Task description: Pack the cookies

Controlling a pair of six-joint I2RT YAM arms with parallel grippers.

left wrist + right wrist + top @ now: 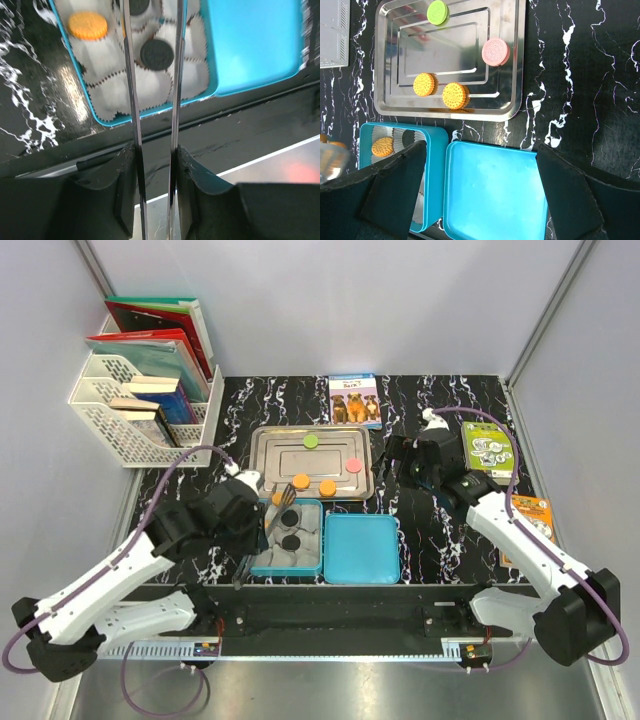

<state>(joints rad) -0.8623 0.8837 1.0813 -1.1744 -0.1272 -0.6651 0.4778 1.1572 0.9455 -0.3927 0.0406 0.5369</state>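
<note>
Viewed from above, four cookies (327, 487), green, pink and two orange, are laid on a silver tray (330, 450) at frame centre. Just below it, one orange and two black are seated in paper cups (120, 87) inside a teal box (285, 570). Metal tongs (131, 100) are clamped by the left fingers (122, 185) over the box. The right fingers (400, 190) are spread wide and empty.

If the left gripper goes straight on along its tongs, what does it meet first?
Probably the black cookie in the teal box, lined up between the tongs; depth is unclear.
</note>
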